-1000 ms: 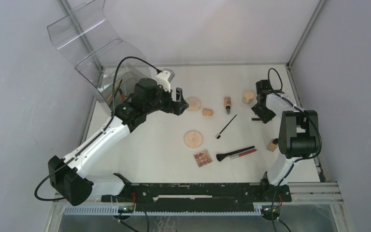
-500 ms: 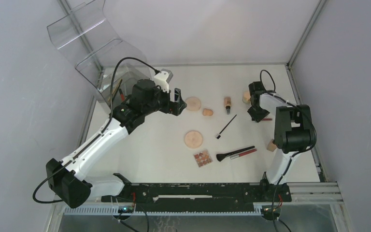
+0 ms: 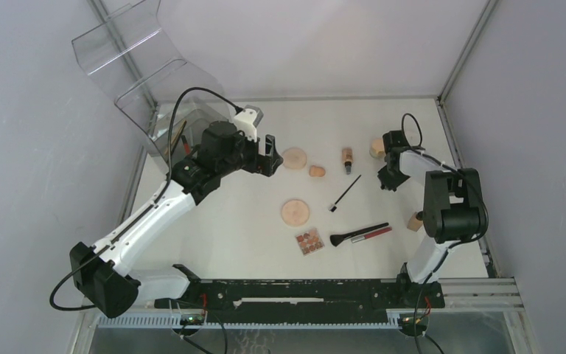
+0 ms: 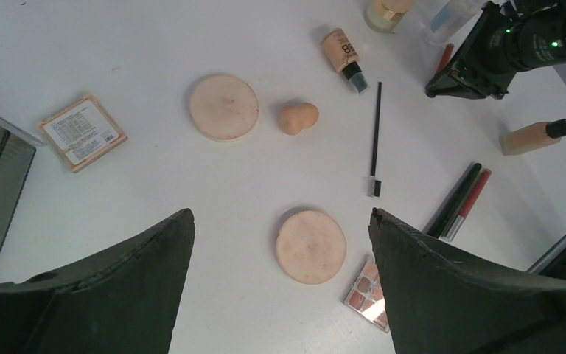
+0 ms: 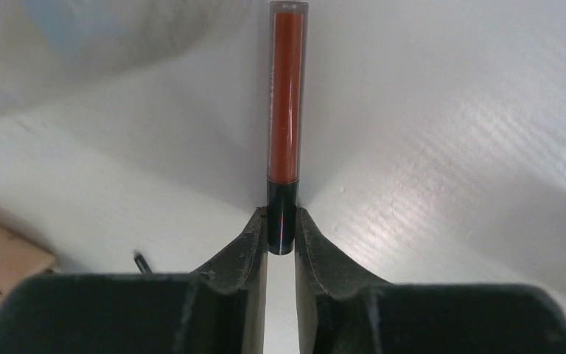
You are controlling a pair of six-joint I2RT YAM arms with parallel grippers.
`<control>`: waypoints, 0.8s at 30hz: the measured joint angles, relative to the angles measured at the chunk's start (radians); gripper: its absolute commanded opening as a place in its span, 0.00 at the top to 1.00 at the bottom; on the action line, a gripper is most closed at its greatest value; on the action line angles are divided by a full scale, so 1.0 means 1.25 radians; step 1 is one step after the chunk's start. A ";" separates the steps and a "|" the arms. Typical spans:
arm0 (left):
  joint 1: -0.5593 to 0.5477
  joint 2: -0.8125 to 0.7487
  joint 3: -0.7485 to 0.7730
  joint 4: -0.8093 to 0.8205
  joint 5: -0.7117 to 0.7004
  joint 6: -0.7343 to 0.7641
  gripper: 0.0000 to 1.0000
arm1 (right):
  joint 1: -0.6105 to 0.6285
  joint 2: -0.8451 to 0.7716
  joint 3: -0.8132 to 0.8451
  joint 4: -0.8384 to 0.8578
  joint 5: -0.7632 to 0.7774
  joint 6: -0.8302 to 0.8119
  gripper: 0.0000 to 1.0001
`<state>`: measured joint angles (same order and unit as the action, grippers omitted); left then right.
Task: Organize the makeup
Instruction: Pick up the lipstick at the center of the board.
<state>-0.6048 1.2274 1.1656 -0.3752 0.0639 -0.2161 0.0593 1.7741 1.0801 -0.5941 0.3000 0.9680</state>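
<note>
Since a second ago, the right tool (image 5: 281, 236) has shifted slightly and pinched the glossy black cap of a slim red tube (image 5: 286, 96) at the far right of the matte white tabletop (image 3: 228, 221). Meanwhile the left tool (image 4: 278, 221) hangs wide open and empty. Round peach discs (image 4: 223, 107), a sponge (image 4: 298, 118), brushes (image 4: 375, 136) and a palette (image 4: 368, 291) lie scattered, so most of the sorting appears to remain.

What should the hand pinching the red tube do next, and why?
Probably lift it a little. The right hand is pinched on the black end of the red lip gloss tube, so it looks gripped, close to the white table.
</note>
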 measured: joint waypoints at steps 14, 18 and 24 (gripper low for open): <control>0.000 -0.023 0.000 -0.048 -0.052 0.042 0.05 | 0.124 -0.158 -0.112 -0.042 -0.095 0.048 1.00; 0.003 -0.025 0.003 -0.061 -0.057 0.039 0.06 | 0.193 -0.217 -0.112 -0.042 -0.115 0.044 1.00; 0.043 -0.004 0.023 -0.094 -0.001 -0.023 0.09 | 0.269 -0.291 -0.117 0.043 -0.219 -0.091 1.00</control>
<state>-0.5510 1.2221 1.1938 -0.4927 0.0631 -0.2451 0.3950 1.4109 0.9333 -0.5400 0.0261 0.8539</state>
